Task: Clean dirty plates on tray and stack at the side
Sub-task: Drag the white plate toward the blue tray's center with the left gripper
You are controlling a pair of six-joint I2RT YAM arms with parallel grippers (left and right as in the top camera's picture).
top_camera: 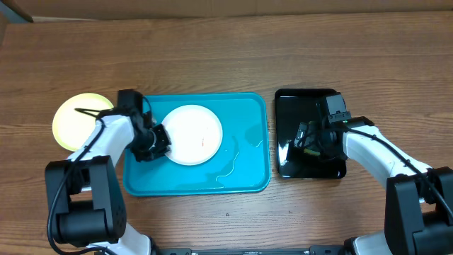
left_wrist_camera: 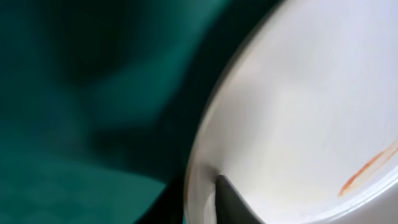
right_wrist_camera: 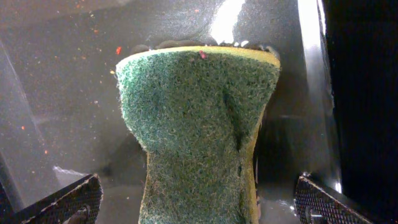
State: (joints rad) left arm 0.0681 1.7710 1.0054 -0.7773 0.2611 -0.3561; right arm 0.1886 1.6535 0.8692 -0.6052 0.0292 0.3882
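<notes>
A white plate [top_camera: 192, 134] with a thin orange-brown smear [left_wrist_camera: 367, 168] lies on the cyan tray [top_camera: 244, 113]. My left gripper [top_camera: 152, 142] is at the plate's left rim, its jaws close together over the rim. One dark finger [left_wrist_camera: 233, 202] rests on the white plate [left_wrist_camera: 298, 106] just inside its edge; the other is just outside the rim. A pale yellow-green plate [top_camera: 79, 119] lies on the table left of the tray. My right gripper [right_wrist_camera: 196, 208] hangs open over a green scouring sponge [right_wrist_camera: 193, 124], its fingers wide on either side without touching it.
The sponge lies in a glossy black tray [top_camera: 301, 103] right of the cyan tray, where my right gripper [top_camera: 309, 138] hovers. Thin streaks of water [top_camera: 233, 166] lie on the cyan tray's right half. Bare wooden table [top_camera: 226, 49] surrounds both trays.
</notes>
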